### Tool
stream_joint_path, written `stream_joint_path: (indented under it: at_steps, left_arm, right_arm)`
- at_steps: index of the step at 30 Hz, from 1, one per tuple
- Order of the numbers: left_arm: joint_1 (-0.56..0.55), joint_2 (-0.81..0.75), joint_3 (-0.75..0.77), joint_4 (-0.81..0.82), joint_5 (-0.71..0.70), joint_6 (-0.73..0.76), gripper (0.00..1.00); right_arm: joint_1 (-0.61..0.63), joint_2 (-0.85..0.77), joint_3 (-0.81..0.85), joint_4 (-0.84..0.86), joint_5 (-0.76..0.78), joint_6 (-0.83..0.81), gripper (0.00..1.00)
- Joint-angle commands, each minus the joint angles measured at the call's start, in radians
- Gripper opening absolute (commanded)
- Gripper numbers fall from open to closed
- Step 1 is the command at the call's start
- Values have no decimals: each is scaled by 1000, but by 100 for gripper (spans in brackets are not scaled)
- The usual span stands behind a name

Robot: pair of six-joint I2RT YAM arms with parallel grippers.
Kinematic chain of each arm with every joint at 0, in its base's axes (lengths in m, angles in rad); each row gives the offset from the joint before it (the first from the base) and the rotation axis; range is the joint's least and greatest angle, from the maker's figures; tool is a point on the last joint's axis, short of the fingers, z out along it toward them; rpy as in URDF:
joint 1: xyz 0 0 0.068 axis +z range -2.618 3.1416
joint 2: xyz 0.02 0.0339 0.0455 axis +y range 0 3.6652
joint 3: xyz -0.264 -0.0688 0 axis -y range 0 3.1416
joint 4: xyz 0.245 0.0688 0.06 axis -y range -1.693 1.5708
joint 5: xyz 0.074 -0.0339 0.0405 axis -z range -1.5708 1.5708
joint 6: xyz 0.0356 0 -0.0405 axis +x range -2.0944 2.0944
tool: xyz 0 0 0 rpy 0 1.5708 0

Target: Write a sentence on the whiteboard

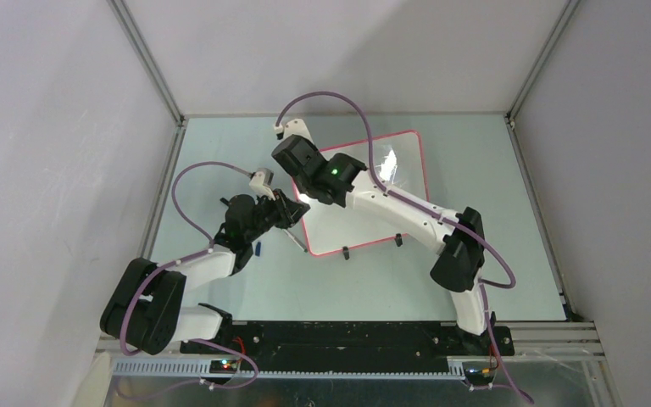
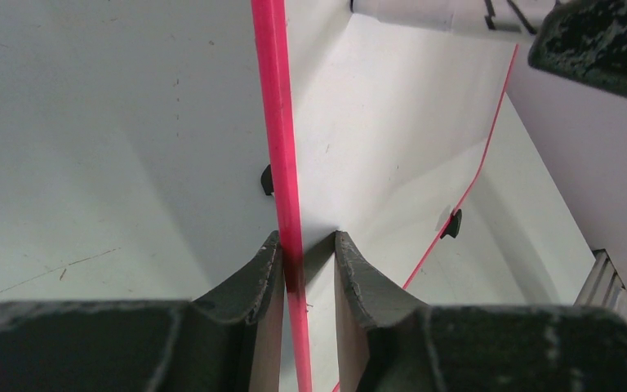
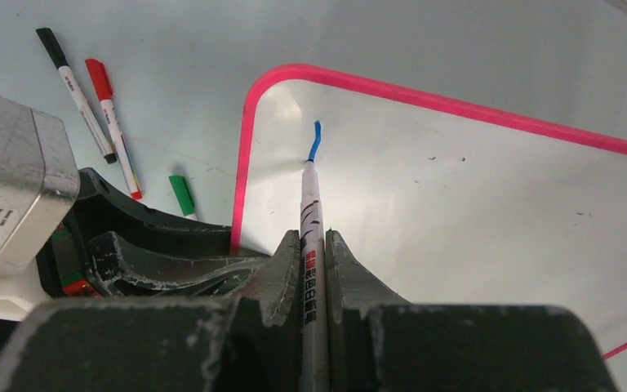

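The whiteboard (image 1: 364, 227) lies in the middle of the table, glossy white with a thin red frame. My left gripper (image 2: 306, 237) pinches its left edge, one finger on each side of the red frame (image 2: 282, 122). My right gripper (image 3: 312, 235) is shut on a white marker (image 3: 310, 200). The marker's tip rests on the whiteboard (image 3: 457, 204) near a rounded corner. Of the sentence only one short blue stroke (image 3: 316, 137) shows, just beyond the tip. In the top view my right arm (image 1: 390, 203) crosses the board and hides that corner.
A black marker (image 3: 69, 86), a red marker (image 3: 113, 114) and a green cap (image 3: 182, 194) lie on the table beside the board. Two small black feet (image 1: 346, 252) stick out at the board's near edge. Grey walls enclose the table on three sides.
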Motion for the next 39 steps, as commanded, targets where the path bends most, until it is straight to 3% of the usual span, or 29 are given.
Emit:
stream_joint_path:
  at_steps: [1, 21, 33, 39]
  left_arm:
    - [0, -28, 16, -17, -46, 40, 24]
    - [0, -24, 14, -12, -42, 37, 24]
    - [0, -22, 16, -11, -40, 33, 23]
    - [0, -19, 18, -16, -39, 33, 16]
  right_arm:
    - [-1, -38, -34, 10, -5, 25, 0]
    - [23, -179, -144, 114, 12, 10, 0]
    - [17, -131, -97, 108, 12, -2, 0]
    - [9, -117, -93, 111, 10, -1, 0]
